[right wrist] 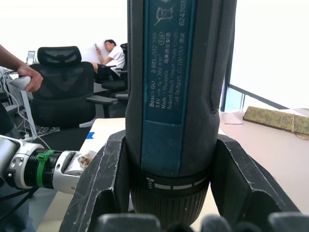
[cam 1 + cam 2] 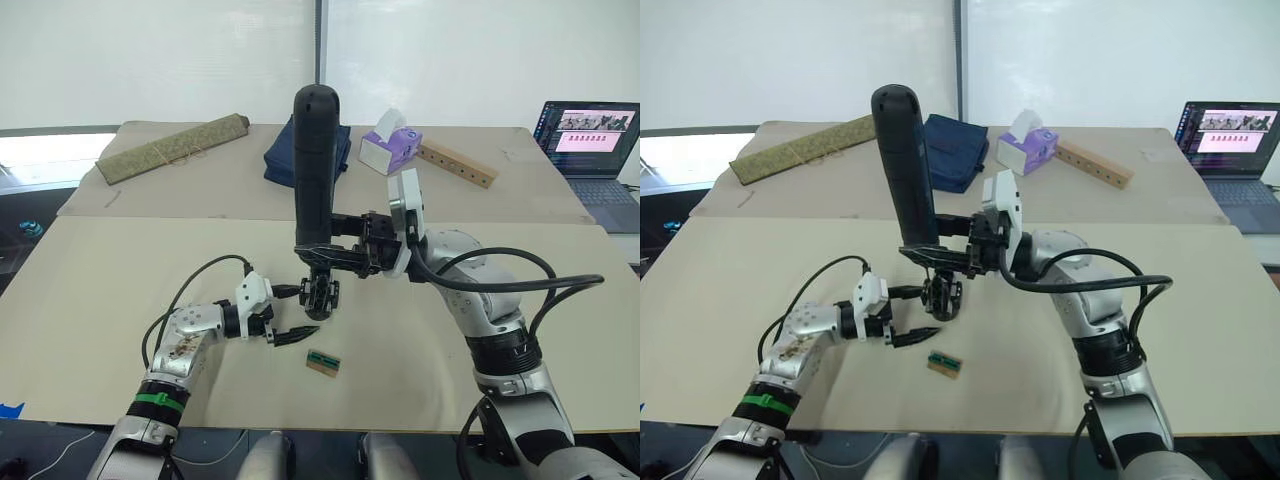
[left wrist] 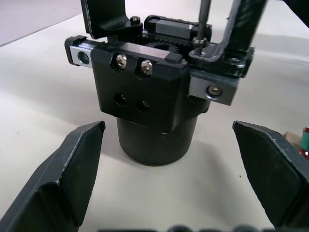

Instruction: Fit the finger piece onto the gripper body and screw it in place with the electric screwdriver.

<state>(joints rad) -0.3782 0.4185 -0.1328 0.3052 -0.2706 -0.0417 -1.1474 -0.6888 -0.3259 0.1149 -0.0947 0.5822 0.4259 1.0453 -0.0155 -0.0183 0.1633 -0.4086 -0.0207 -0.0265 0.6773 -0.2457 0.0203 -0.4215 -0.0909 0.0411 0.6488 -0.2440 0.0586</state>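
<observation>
The electric screwdriver (image 2: 314, 160) stands upright, my right gripper (image 2: 335, 250) shut around its lower barrel (image 1: 176, 96). Its thin bit (image 3: 203, 19) comes down onto a screw on top of the gripper body (image 3: 145, 92), a black blocky assembly standing on the table (image 2: 320, 290). A black upright finger piece (image 3: 244, 24) sits on the body right beside the bit. My left gripper (image 2: 305, 310) is open, low on the table, one finger (image 3: 72, 164) on each side of the body's round base without touching it.
A small green-topped tan block (image 2: 323, 362) lies just in front of the left gripper. Along the back table are a rolled mat (image 2: 172, 148), blue cloth (image 2: 280, 155), tissue box (image 2: 390, 143), wooden bar (image 2: 457, 163) and a laptop (image 2: 590, 140).
</observation>
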